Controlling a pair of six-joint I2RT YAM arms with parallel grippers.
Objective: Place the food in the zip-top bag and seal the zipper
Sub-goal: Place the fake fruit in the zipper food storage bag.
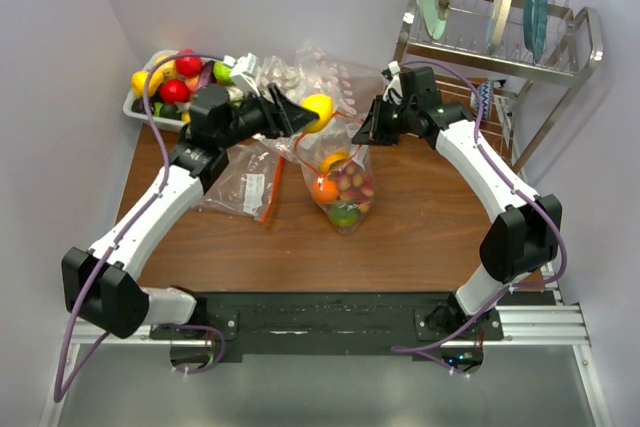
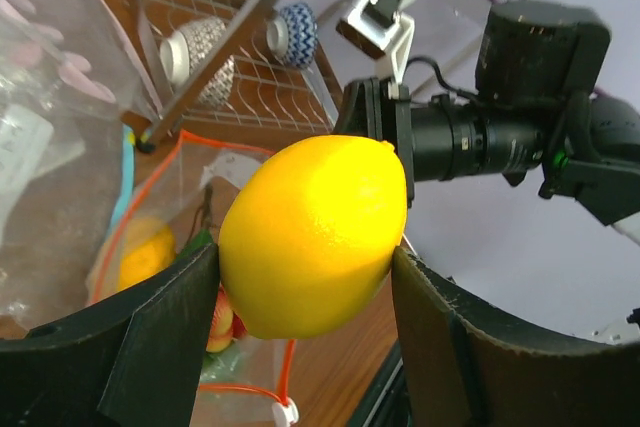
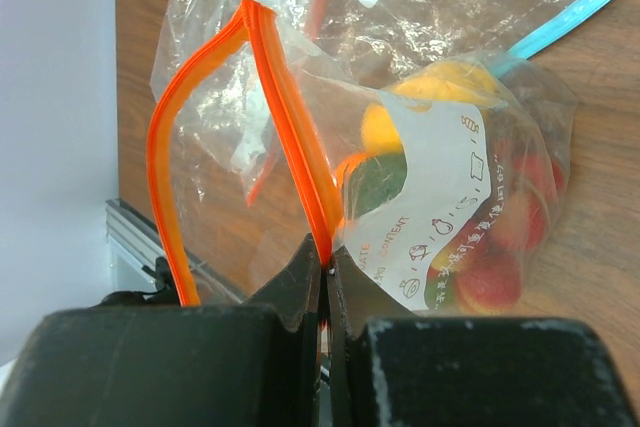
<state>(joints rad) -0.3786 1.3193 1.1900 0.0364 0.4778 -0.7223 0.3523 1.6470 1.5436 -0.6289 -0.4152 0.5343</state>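
Observation:
My left gripper (image 1: 308, 115) is shut on a yellow lemon (image 1: 319, 110), held in the air just left of the bag's mouth; it fills the left wrist view (image 2: 312, 235) between my fingers (image 2: 165, 332). The clear zip-top bag (image 1: 342, 187) stands on the table with an orange, a lime and red fruit inside (image 3: 470, 217). My right gripper (image 1: 368, 127) is shut on one side of the orange-red zipper (image 3: 290, 127) and holds the mouth open. The other zipper side bows away to the left (image 3: 165, 177).
A white tray (image 1: 140, 107) of more toy fruit sits at the back left. Other clear bags (image 1: 240, 182) lie left of the task bag, one with a teal strip (image 3: 570, 17). A wire dish rack (image 1: 500, 37) with plates stands at the back right.

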